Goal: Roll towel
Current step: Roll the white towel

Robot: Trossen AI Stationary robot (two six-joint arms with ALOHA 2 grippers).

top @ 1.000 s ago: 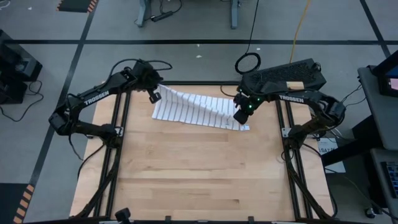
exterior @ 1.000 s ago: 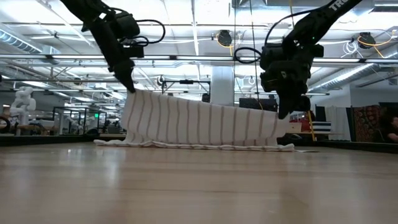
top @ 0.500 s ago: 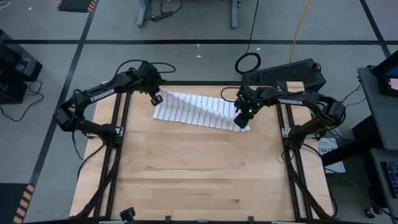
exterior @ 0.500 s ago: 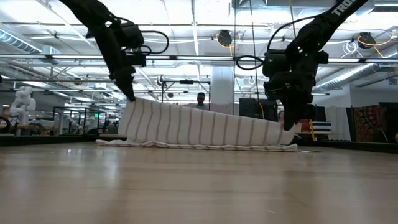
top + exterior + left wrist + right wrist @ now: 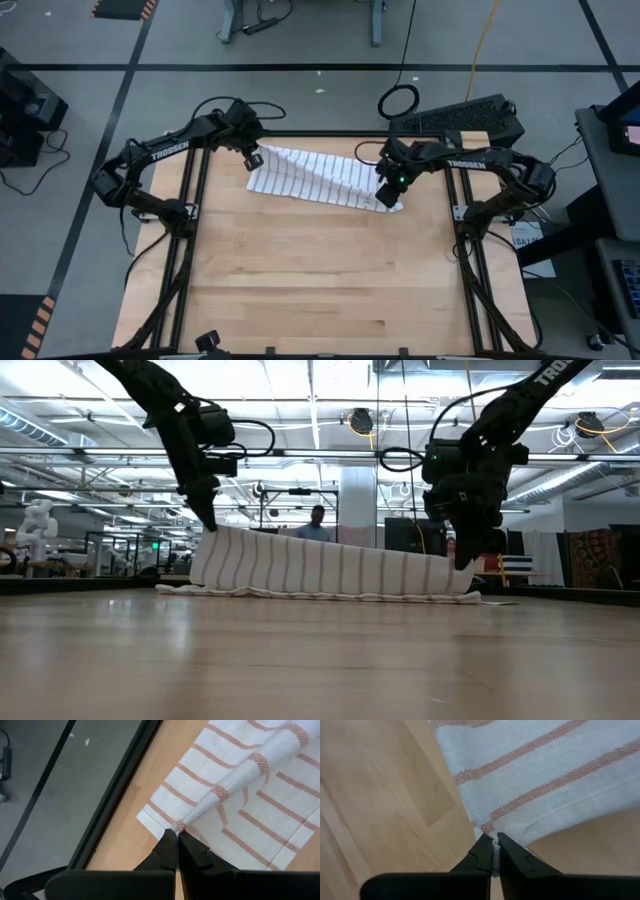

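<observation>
A wooden table [image 5: 300, 270] on a black frame; a person [image 5: 316, 526] stands beyond it in the room.

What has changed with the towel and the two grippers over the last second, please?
Both grippers have lowered slightly, so the lifted edge of the towel now hangs lower over the part lying on the table. The left gripper has also carried its corner a little inward. Nothing was released: the left gripper and the right gripper stay shut on the towel's corners, and its lower edge still rests at the table's far side.

Bare table [image 5: 310, 280] before lifted towel [image 5: 315, 177]
</observation>
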